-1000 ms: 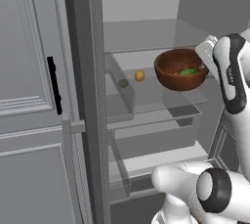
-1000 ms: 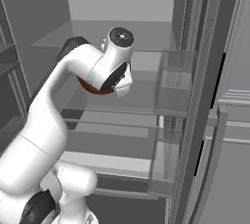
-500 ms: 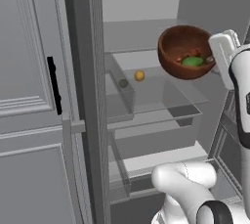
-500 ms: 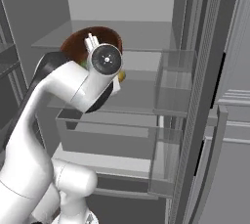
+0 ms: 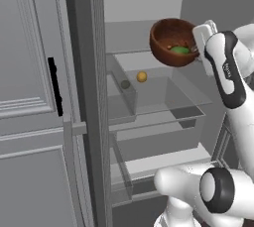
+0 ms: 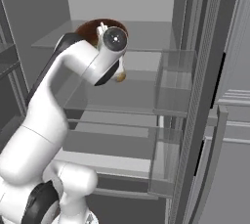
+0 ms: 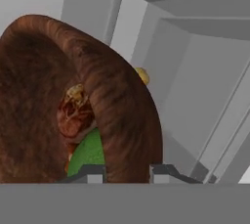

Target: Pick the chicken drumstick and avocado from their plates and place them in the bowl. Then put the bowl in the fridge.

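Pinching the bowl [image 5: 173, 42] by its rim in the claw [image 7: 127, 171], tilted, held up inside the open fridge [image 5: 149, 3], avocado [image 5: 180, 50] and drumstick [image 7: 73, 113] inside.

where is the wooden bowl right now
The bowl is held up by the gripper inside the open fridge, tilted, above the glass shelf with the small orange ball.

The bowl [image 5: 172, 42] is rendered as reddish-brown wood, with a coarse streaked grain seen on its rim [image 7: 122, 115]. The avocado [image 7: 88, 155] is shown smooth and matt green, the drumstick [image 7: 74, 113] rough and mottled. The fridge [image 5: 30, 97] panels are given a matt grey finish, its shelves [image 5: 163, 99] clear glass, its handle [image 5: 54, 86] grey
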